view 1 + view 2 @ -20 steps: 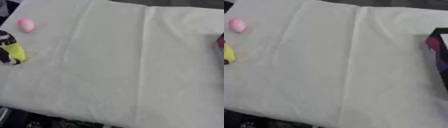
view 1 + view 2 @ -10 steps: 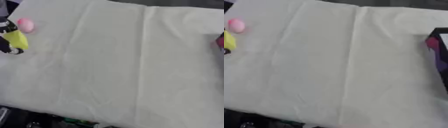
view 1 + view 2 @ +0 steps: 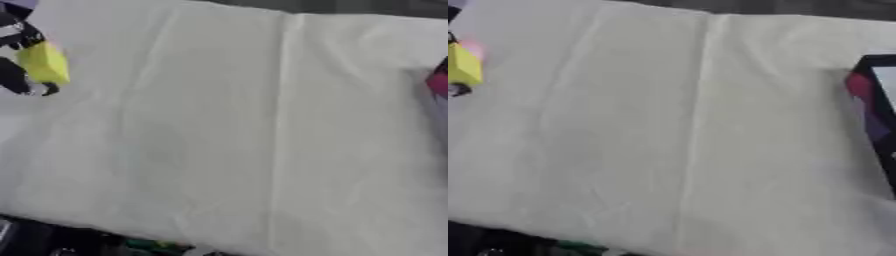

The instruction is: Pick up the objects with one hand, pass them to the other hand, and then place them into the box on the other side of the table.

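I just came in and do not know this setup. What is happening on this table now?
At the far left edge, the left robot hand has its dark fingers curled round a yellow object. A pale cloth covers the table. The box, dark with pink and purple sides, sits at the right edge. The right robot hand is out of view, so no handover has begun.

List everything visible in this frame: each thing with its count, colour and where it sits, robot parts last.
Cloth: one, cream, creased, covering the table.
Yellow object: one, at the far left, in the left hand.
Pink object: one, pale pink, far left, partly hidden behind the yellow object.
Box: one, dark with magenta and purple on its outer side, at the right edge.
Left hand: one, black, far left, fingers curled round the yellow object.
Right hand: not in view.
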Robot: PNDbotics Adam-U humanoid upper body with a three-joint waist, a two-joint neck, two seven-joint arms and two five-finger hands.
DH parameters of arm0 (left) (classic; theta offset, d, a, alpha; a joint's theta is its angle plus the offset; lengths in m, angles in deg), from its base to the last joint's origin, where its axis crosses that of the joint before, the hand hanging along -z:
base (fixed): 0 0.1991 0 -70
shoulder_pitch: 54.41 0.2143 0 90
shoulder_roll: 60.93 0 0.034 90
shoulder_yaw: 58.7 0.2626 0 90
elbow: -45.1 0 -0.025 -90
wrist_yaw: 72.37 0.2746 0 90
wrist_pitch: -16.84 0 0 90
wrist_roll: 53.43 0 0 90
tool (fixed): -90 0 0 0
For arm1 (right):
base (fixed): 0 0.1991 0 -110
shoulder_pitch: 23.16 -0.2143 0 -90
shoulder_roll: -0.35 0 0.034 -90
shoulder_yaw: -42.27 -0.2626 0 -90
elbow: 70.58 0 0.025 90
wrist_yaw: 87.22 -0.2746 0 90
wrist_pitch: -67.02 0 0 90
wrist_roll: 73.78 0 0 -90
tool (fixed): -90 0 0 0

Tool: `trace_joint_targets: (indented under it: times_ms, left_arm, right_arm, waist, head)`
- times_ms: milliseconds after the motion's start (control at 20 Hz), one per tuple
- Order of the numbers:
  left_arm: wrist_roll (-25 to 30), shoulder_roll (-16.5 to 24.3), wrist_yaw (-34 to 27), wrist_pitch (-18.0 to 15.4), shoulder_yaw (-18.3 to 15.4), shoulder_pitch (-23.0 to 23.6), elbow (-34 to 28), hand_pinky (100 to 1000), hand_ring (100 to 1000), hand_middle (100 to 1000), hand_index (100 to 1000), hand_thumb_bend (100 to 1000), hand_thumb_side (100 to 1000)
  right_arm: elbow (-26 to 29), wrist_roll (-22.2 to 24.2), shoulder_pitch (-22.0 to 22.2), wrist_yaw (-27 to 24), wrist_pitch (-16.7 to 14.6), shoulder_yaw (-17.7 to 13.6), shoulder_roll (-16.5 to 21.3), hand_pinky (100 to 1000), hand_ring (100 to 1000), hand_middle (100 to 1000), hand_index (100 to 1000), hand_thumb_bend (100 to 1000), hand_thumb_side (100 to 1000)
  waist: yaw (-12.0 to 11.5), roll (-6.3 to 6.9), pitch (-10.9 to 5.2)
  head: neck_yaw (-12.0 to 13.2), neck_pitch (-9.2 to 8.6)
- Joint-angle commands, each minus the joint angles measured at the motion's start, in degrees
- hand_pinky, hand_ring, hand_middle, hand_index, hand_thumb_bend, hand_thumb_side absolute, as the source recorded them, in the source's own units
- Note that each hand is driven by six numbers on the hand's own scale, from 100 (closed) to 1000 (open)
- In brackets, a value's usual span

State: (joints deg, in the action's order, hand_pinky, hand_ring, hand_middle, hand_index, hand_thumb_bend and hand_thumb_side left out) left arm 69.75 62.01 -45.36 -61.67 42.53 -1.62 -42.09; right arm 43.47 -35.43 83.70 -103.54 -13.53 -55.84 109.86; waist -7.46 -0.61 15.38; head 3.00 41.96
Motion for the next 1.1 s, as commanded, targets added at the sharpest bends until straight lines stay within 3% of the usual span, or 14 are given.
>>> trace_joint_targets:
  times_ms: [50,600,650,700,1100]
  left_arm:
    - [-1.7,0.3,-3.4,0.4,0.5,-1.5,-2.9,794,683,597,496,100,171]
    - [-7.6,-6.3,-6.9,-0.9,3.8,-2.9,-5.6,774,649,584,486,100,229]
    - [-8.1,-7.3,-7.4,-1.2,4.0,-3.0,-5.5,774,646,583,486,100,233]
    - [-8.7,-8.2,-8.1,-1.6,4.2,-3.2,-5.5,773,643,581,484,100,255]
    - [-11.8,-15.1,-4.2,-4.6,6.1,-5.1,-5.2,768,635,576,479,100,237]
  right_arm:
    - [0.5,0.2,-0.3,0.7,-0.8,-0.9,2.5,642,701,701,785,826,226]
    - [0.5,4.1,-3.7,1.8,-3.2,0.2,6.6,649,712,711,791,823,224]
    - [0.5,4.5,-4.2,1.8,-3.4,0.2,7.1,651,715,712,792,940,324]
    - [0.5,5.1,-4.9,1.9,-3.7,0.3,7.8,652,718,716,792,823,223]
    - [0.5,10.7,-10.3,1.8,-3.5,1.6,12.4,665,731,727,798,829,229]
  waist:
    - [0.1,-0.74,-1.41]
    - [0.8,-1.35,-2.1]
    - [0.9,-1.43,-2.17]
    - [0.9,-1.52,-2.26]
    - [1.6,-1.99,-2.86]
  head:
    - [-1.2,-0.61]
    - [-5.6,-0.15]
    - [-5.9,-0.1]
    - [-6.2,-0.02]
    - [-6.9,0.57]
